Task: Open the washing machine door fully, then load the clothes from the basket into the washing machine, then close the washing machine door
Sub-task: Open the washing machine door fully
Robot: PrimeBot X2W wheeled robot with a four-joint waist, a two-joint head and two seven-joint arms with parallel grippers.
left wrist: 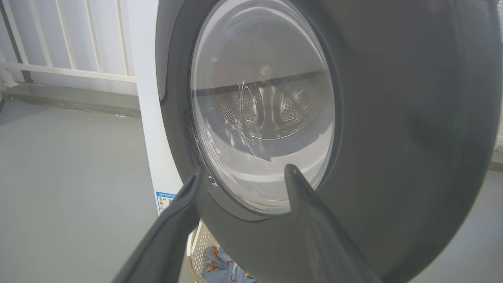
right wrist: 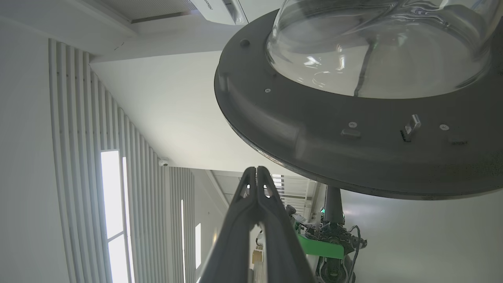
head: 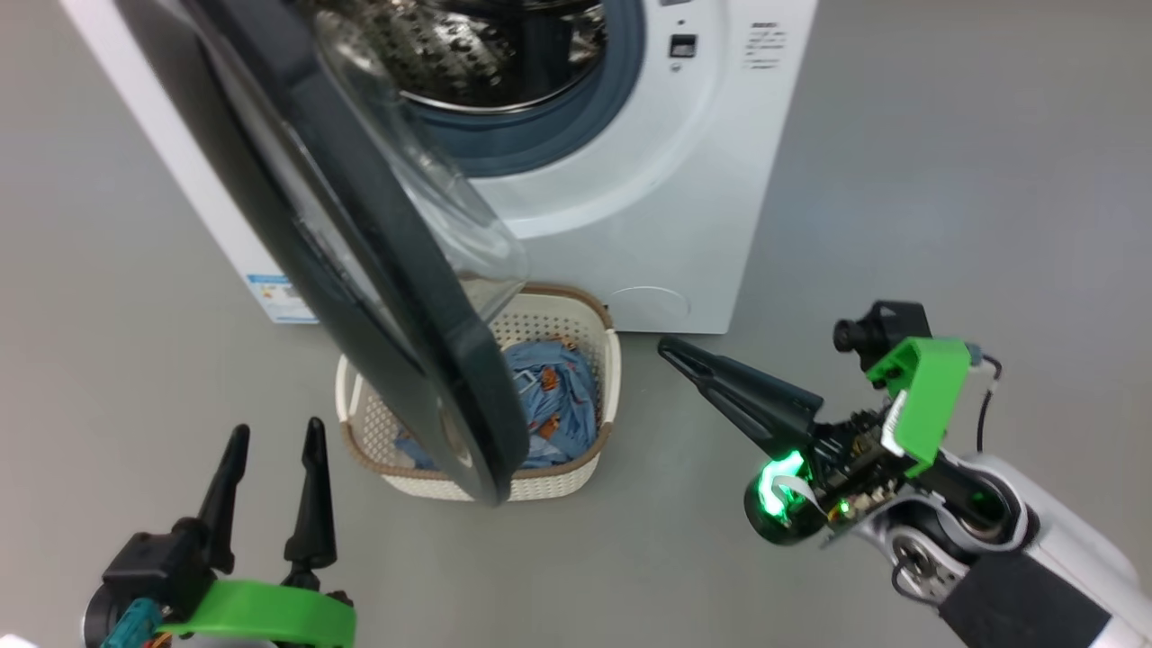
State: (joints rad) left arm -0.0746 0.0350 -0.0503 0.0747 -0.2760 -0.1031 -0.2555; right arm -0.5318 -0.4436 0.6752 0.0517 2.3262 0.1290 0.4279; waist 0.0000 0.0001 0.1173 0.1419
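Observation:
The washing machine (head: 630, 225) stands at the top with its steel drum (head: 468, 45) exposed. The washing machine door (head: 360, 234) is swung out towards me, and its lower edge hangs over the basket (head: 594, 468). Inside the basket lie the light-blue clothes (head: 562, 391). My left gripper (head: 276, 430) is open at the lower left, just short of the door's outer face (left wrist: 393, 137), fingers (left wrist: 184, 204) spread and empty. My right gripper (head: 668, 346) is shut and empty, right of the basket, pointing level towards the open door. The right wrist view looks up at the door's inner side (right wrist: 314, 133) and its glass bowl (right wrist: 377, 51).
Grey floor (head: 945, 180) lies on both sides of the machine. A blue label (left wrist: 165, 200) marks the machine's lower side corner. White railings (left wrist: 70, 51) stand behind on the left. The door blocks the left half of the basket from above.

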